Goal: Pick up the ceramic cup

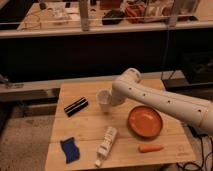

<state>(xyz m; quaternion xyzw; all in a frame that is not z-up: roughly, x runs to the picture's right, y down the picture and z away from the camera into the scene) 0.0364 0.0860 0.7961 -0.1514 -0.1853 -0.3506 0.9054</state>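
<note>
Right now the small whitish ceramic cup (104, 99), wide at the rim and narrower at the base, sits toward the far edge of the pale wooden counter (90, 127), roughly midway between its two far corners. The white, black-dotted robot arm (165, 102) reaches in over the counter's right-hand edge as seen and bends down at its rounded joint, so that the gripper (114, 98) sits immediately beside the cup, on the side facing the right-hand edge.

That is the relation the pick turns on. The cup lies just toward the left-hand edge from the gripper, at about the same height, with its long axis close to upright. Whether the two are touching cannot be told, because the end of the arm covers the meeting point. The gripper is nearly closed, but whether it is closed around part of the cup cannot be told.

The other things lie apart from this spot:
- A flat black bar (76, 106) lies toward the left-hand edge.
- A round orange plate (145, 121) sits under the arm, nearer the right-hand edge.
- A white tube-like bottle (106, 140), a folded blue cloth (70, 149) and a small orange carrot-shaped piece (150, 148) lie along the near edge.

My judgement is that any closing or lifting should keep the cup's axis vertical.
</note>
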